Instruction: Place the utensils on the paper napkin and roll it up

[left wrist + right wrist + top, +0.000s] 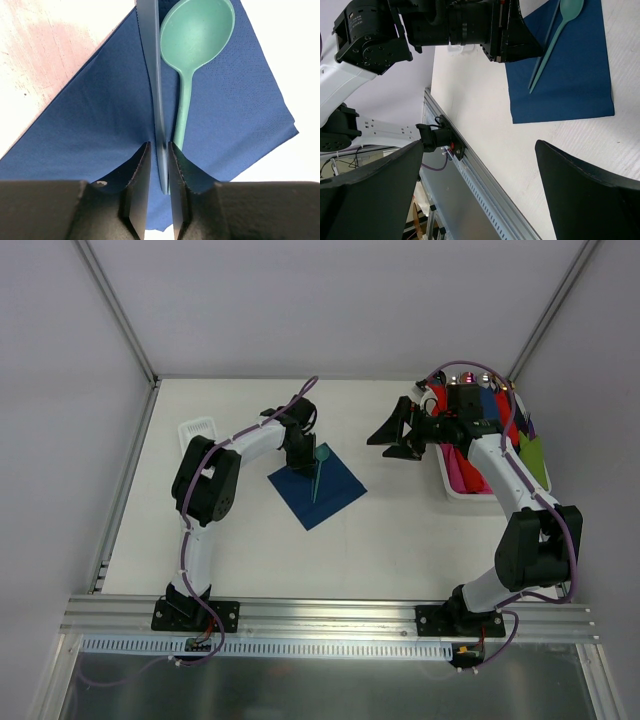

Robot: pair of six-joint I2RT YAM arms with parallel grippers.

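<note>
The dark navy paper napkin (338, 492) (95, 125) (575, 80) lies flat on the table as a diamond. On it rest two teal utensils side by side: a spoon (321, 454) (197, 35) (566, 12) and a slim knife (153, 75) (544, 47). My left gripper (300, 466) (159, 150) stands low over the napkin's far-left part. Its jaws are narrowly apart with the knife's handle end between them, and a thin gap shows beside the handle. My right gripper (396, 436) (480, 145) hovers wide open to the right of the napkin, holding nothing.
A white tray (449, 490) at the right edge holds red, pink, blue and green rolled bundles (470, 472). A small white rack (197, 427) sits at the back left. The metal rail (330, 615) (485, 180) runs along the table's near edge.
</note>
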